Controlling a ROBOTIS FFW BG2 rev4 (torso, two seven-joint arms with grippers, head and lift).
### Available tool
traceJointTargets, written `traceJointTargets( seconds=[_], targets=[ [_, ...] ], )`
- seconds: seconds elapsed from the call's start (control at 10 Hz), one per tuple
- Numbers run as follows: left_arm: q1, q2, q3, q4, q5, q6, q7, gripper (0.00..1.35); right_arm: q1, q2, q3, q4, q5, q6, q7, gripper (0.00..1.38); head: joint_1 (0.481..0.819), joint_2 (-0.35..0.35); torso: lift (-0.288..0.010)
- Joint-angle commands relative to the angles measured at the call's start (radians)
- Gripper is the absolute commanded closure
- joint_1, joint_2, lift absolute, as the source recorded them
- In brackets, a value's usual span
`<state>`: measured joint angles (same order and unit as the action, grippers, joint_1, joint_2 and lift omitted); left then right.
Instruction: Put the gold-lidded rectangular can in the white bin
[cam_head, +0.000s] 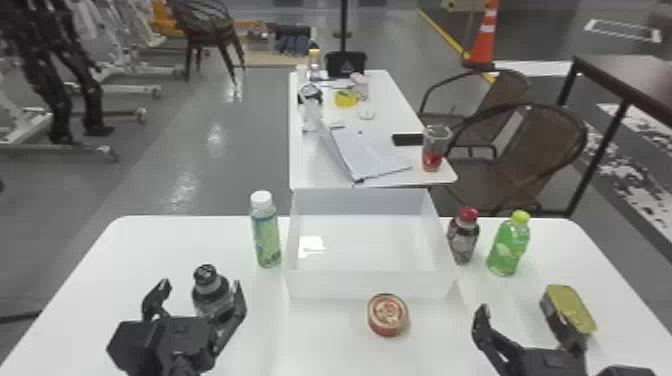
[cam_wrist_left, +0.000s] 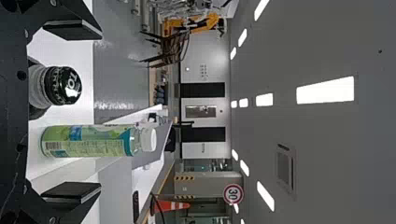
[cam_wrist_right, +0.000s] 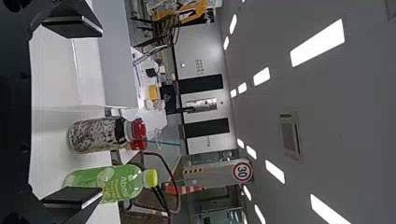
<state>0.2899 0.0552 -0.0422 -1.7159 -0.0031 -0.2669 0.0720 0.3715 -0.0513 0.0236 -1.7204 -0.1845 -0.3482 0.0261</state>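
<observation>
- The right end effector (cam_head: 529, 325) is wide open, empty.
- The gold-lidded rectangular can (cam_head: 571, 307) sits near its outer finger, on the surface (cam_head: 150, 250).
- Best straddle its narrow width, then clear the white bin (cam_head: 345, 285)'s rim.

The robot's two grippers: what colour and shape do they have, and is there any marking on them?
Both the left gripper and the right gripper are black, each with two angular fingers ending in flat, block-like pads. Small round screw-like details dot the black housing. No coloured marking shows.
</observation>
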Motion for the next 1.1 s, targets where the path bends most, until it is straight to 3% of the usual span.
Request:
traceJointTargets(
  seconds=[0.0,0.2,0.5,0.9,1.0],
  targets=[
    [0.000,0.000,-0.001,0.002,0.000,0.002,0.000,0.15,0.024,-0.007,-0.028,-0.011,-0.016,0.000,0.000,0.10,0.549,0.000,-0.100],
    [0.000,0.002,-0.001,0.002,0.005,0.003,-0.001,0.15,0.027,-0.022,-0.073,0.010,-0.041,0.002,0.020,0.10,0.549,0.000,-0.100],
    [0.000,0.005,-0.001,0.004,0.008,0.002,0.000,0.15,-0.009,-0.025,-0.140,0.085,-0.036,0.002,0.084,0.10,0.549,0.000,-0.100],
    [0.003,0.002,0.001,0.006,0.012,0.002,0.000,0.16,-0.097,-0.025,-0.237,0.269,-0.122,0.014,0.288,0.10,0.549,0.000,-0.100],
    [0.003,0.002,0.001,0.006,0.012,0.002,0.000,0.16,-0.100,-0.027,-0.254,0.289,-0.113,0.014,0.302,0.10,0.549,0.000,-0.100]
  ],
)
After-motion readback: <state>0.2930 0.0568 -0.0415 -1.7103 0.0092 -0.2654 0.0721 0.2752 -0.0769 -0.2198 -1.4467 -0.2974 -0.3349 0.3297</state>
